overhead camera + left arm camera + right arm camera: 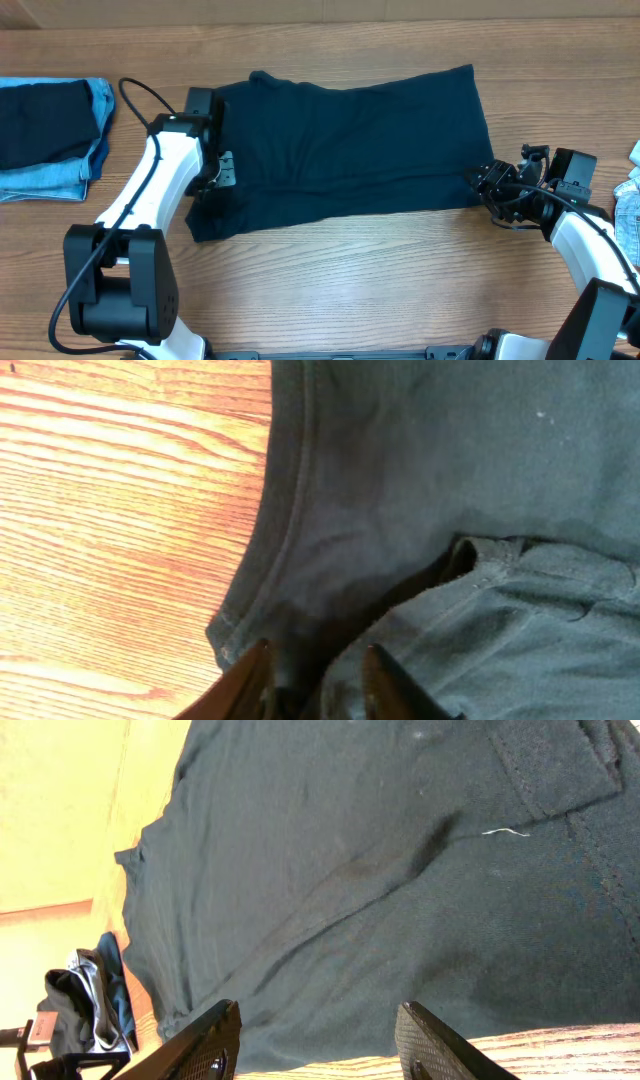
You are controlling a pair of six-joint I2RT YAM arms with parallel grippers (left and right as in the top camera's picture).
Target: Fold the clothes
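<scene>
Overhead view: even, diffuse light on the light brown wooden table (350,290); the dark navy cloth garment (350,140) casts only faint edge shadows. Left wrist view: soft focus, wood saturated orange. Right wrist view: table overexposed to pale yellow at upper left.

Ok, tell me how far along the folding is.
Done: a folded stack of dark and denim clothes sits at the left edge of the table. In hand: the navy shirt lies flattened; the left hand is at its left end, the open right hand at its right corner. Left: the shirt's remaining folds, plus more clothes at the right edge.
</scene>
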